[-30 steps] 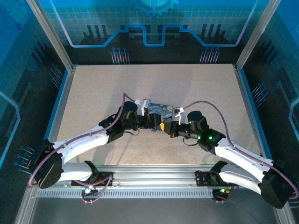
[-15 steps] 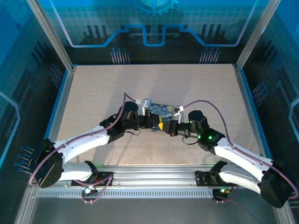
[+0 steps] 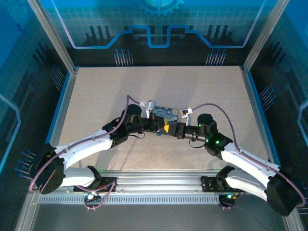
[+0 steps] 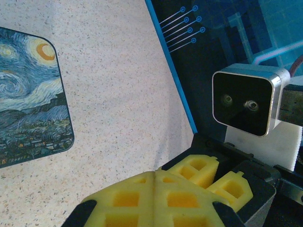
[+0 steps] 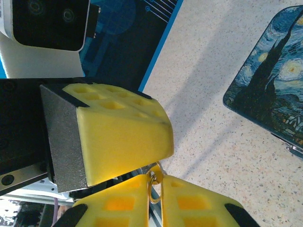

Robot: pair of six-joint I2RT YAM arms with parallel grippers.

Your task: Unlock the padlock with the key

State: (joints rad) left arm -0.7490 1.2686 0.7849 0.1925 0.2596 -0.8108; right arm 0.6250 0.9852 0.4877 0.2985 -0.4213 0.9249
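Over the table's middle my two grippers meet tip to tip, just in front of the painted tin [image 3: 166, 113]. My left gripper [image 4: 156, 176] has its yellow pads pressed together. Of the key I see a thin brassy ring [image 5: 154, 185]. Its top runs up to the tip of the left gripper's fingers [image 5: 124, 138]. The rest of the key is hidden there. My right gripper [image 5: 156, 189] stands open by a narrow slit, and the ring sits in that slit. I cannot pick out the padlock.
The tin [image 5: 272, 90] lies flat just behind the grippers, with a small grey metal piece [image 5: 292, 149] at its near edge. The blue table rim [image 4: 173, 75] runs well behind. Bare speckled tabletop [image 3: 106, 91] surrounds the tin.
My right arm has drawn back slightly to the right. The left arm has stayed where it was.
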